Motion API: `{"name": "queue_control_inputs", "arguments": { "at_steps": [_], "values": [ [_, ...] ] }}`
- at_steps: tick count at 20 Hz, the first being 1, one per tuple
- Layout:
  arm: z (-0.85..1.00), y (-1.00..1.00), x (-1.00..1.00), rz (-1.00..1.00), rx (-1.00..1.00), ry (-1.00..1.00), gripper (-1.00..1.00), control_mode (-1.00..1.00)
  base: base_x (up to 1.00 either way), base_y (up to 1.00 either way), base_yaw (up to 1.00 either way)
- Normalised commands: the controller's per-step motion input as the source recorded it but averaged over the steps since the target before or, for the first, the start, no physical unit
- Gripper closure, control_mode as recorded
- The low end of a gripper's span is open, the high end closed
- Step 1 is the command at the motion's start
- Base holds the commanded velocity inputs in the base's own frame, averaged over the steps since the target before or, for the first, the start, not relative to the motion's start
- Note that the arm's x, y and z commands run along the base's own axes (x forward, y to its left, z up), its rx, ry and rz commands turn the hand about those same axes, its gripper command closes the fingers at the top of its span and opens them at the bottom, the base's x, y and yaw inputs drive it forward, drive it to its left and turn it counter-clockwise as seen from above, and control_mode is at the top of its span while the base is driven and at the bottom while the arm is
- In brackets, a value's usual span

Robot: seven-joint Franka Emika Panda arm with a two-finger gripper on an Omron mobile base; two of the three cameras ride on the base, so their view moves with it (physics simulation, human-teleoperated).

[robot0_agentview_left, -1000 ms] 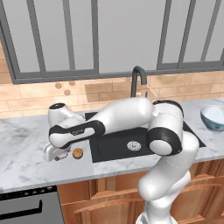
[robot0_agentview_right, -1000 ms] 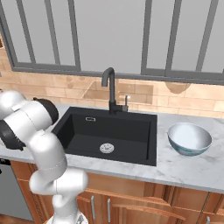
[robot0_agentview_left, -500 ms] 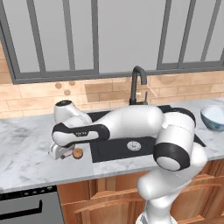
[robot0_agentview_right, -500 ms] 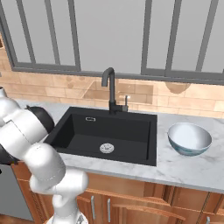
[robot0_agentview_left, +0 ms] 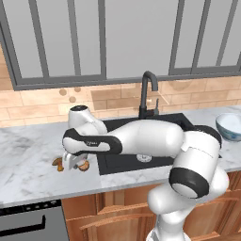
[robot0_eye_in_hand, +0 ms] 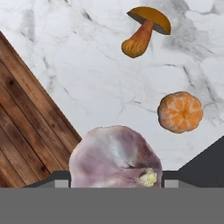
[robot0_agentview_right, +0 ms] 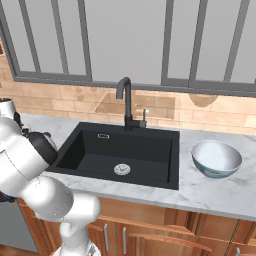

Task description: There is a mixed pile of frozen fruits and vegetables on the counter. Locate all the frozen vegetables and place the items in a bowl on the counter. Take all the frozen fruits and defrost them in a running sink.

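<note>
Bulb [robot0_eye_in_hand: 116,156] sits clenched between the tool [robot0_eye_in_hand: 114,181] tips; looks hard, rounded, slippery: best squeezed across widest middle.

Grey-framed window [robot0_agentview_right: 125,40], tan brick backsplash [robot0_agentview_right: 210,117], wooden cabinets [robot0_agentview_right: 150,230]

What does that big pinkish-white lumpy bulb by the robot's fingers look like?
The pinkish-white bulb is round and lumpy, pale with purple-grey blotches, thin dark creases and a small yellowish nub near the bottom. It sits right at the gripper, between its two dark fingertips, close enough to look gripped, though contact is hard to confirm. Behind it lies the white marble counter.
</note>
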Motion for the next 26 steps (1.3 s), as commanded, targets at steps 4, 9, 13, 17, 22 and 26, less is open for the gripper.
{"name": "queue_control_inputs", "arguments": {
  "at_steps": [4, 9, 13, 17, 22, 26],
  "values": [
    [0.17, -0.28, -0.09, 0.02, 0.00, 0.00, 1.00, -1.00, 0.00, 0.00, 0.00],
    [0.12, -0.28, -0.08, 0.00, 0.02, 0.00, 1.00, -1.00, 0.00, 0.00, 0.00],
    [0.11, -0.26, -0.09, 0.01, 0.02, -0.01, 1.00, -1.00, 0.00, 0.00, 0.00],
    [0.09, -0.25, -0.07, 0.01, 0.02, -0.01, 1.00, -1.00, 0.00, 0.00, 0.00],
    [0.05, -0.22, -0.07, 0.01, 0.02, -0.01, 1.00, -1.00, 0.00, 0.00, 0.00],
    [0.08, -0.23, -0.08, 0.01, 0.02, -0.01, 1.00, -1.00, 0.00, 0.00, 0.00]
  ]
}}
